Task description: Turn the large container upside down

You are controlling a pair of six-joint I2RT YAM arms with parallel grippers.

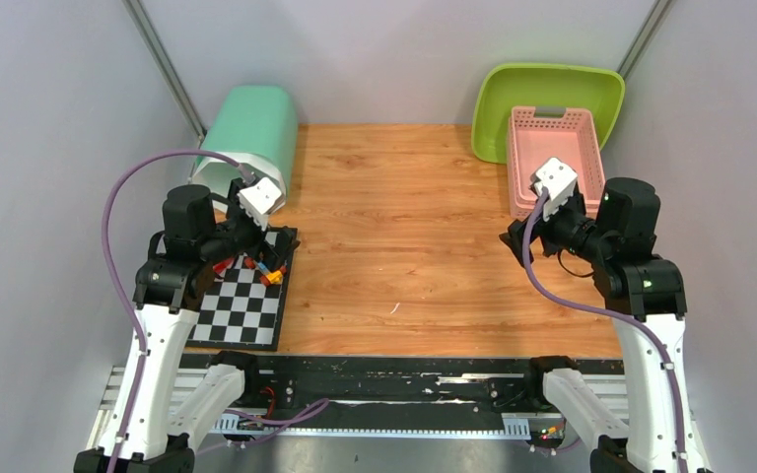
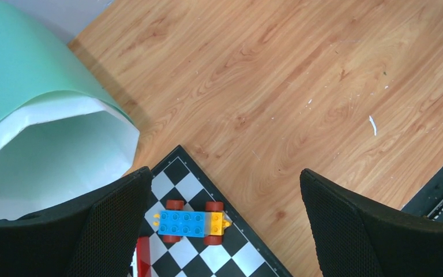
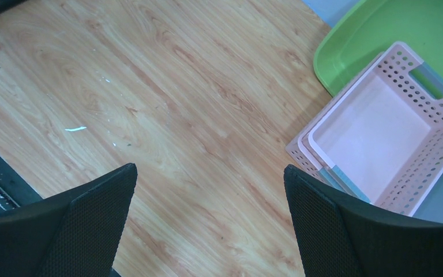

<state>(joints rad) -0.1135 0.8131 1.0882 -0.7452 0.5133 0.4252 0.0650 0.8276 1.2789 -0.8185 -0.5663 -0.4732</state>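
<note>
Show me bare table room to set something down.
The table is bare through its middle, bordered by the mint bin and checkerboard on the left, the pink basket and green tub on the right. Crowded: the left side, a toy car on the checkerboard, and the far right corner.

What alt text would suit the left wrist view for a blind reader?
A mint-green container lies on its side at upper left, white inside showing. The open left hand frames a brick toy car on a checkerboard, on a wooden table.
</note>
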